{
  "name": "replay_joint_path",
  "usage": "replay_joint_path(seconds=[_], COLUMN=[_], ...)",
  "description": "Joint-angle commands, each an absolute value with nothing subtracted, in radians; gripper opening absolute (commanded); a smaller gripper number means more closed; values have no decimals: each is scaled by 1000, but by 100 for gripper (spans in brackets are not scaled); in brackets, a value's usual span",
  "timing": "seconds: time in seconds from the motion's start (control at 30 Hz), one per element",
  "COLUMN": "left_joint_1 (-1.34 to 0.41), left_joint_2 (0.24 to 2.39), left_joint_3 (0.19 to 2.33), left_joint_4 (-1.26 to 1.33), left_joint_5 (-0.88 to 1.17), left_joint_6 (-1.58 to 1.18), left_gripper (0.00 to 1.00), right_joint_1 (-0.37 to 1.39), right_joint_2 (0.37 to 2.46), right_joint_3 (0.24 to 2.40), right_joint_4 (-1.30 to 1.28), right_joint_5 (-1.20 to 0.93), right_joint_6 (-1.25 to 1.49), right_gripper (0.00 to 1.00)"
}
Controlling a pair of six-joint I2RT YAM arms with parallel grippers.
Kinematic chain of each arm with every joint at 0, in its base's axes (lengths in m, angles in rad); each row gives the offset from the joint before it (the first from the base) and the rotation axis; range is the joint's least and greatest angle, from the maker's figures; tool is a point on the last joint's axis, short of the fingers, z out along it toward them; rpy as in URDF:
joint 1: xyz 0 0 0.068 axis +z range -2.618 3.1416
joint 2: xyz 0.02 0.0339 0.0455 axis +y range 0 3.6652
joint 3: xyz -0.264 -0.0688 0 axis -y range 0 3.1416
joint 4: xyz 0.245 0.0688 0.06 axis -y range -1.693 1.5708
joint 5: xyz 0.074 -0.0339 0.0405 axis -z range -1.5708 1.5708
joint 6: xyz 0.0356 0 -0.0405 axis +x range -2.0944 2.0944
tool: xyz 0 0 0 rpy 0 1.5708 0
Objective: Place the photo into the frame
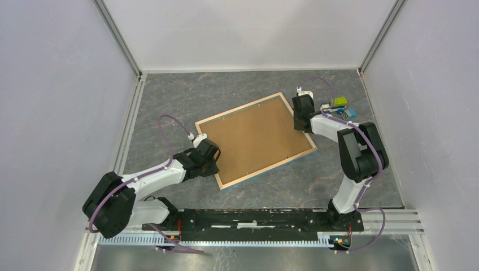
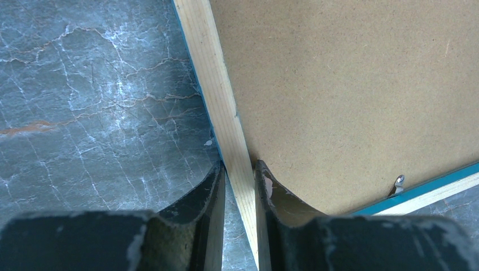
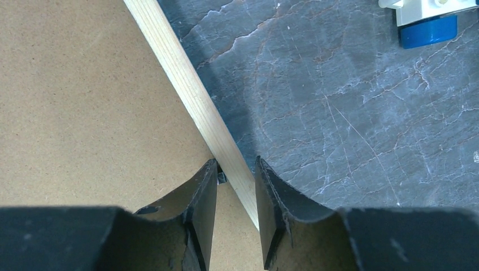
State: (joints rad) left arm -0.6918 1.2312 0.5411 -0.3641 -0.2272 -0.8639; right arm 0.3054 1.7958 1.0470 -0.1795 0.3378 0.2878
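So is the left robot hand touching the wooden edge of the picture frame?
Touching. In the left wrist view the left gripper pinches the frame: one finger sits flush against each side of its wooden rim, with no gap.

No words, numbers or signs can be read here. The frame (image 2: 220, 107) has no writing that shows. The small blue and white thing (image 3: 426, 22) near it is cut off at the edge of the right wrist view, and no label on it can be made out. From the top view, the little coloured things (image 1: 338, 107) are too small to read.
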Motion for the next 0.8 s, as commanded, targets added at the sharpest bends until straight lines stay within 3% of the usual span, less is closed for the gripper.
replay_joint_path(seconds=[0.0, 0.37, 0.53, 0.57, 0.63, 0.77], left_joint_1=[-686, -686, -686, -686, -682, -680], left_joint_2=[1258, 1227, 1163, 1135, 1067, 899], left_joint_3=[514, 499, 485, 482, 502, 590], left_joint_4=[-425, -425, -417, -412, -444, -540], left_joint_5=[-314, -314, -291, -281, -271, -291], left_joint_6=[-864, -864, -857, -847, -813, -718], left_gripper=[2, 13, 23, 28, 51, 72], right_joint_1=[307, 307, 320, 333, 370, 448], right_joint_2=[1822, 1701, 1643, 1632, 1589, 1492], right_joint_3=[1047, 1002, 977, 979, 975, 917], right_joint_4=[-203, -149, -158, -168, -195, -251], right_joint_5=[299, 347, 345, 347, 380, 420], right_joint_6=[286, 266, 284, 284, 281, 271], right_gripper=[39, 75, 84, 85, 86, 92])
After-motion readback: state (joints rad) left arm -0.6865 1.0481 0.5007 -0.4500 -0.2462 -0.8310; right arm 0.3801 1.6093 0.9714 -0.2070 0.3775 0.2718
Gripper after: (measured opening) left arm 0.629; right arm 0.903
